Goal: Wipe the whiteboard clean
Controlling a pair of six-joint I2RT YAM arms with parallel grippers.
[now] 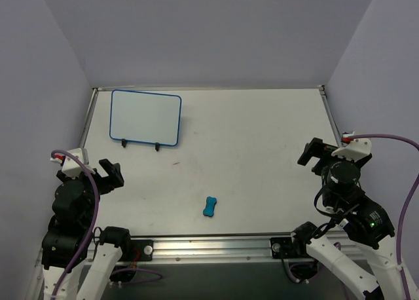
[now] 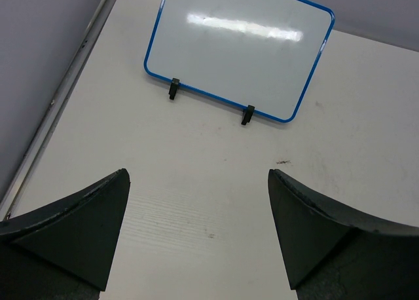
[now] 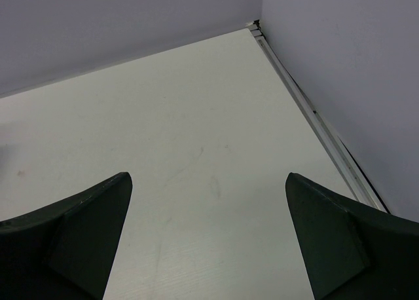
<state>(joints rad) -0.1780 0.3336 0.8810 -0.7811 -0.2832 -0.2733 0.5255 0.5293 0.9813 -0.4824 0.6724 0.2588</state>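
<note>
The whiteboard [image 1: 145, 118] stands in the far left part of the table [image 1: 262, 149], close to the back wall and to the left edge. It is leaning slightly backward on a black wire stand, and only the two small front hooks [image 2: 173, 89] of the stand are visible under the lower blue rim. The surface of the board looks plain white. In the left wrist view there is a bright streak of reflected light across its upper part.

The blue bone-shaped eraser [image 1: 210, 206] lies flat on the table near the front edge, about in the middle between the two arms, well apart from the board and not touched by any gripper.

The left gripper [image 1: 112, 173] is at the left side of the table, in front of the board but well apart from it. Its two dark fingers [image 2: 85, 228] are spread wide with only bare table between them, and the camera on this wrist looks directly at the board. The right gripper [image 1: 312, 152] is at the right side, also above the table. Its fingers [image 3: 327, 234] are spread wide as well and hold nothing — this wrist view shows only the table surface, the far right corner and the metal strip along the right edge.

A small dark mark [image 2: 283, 161] is on the table just in front of the board's right hook.
</note>
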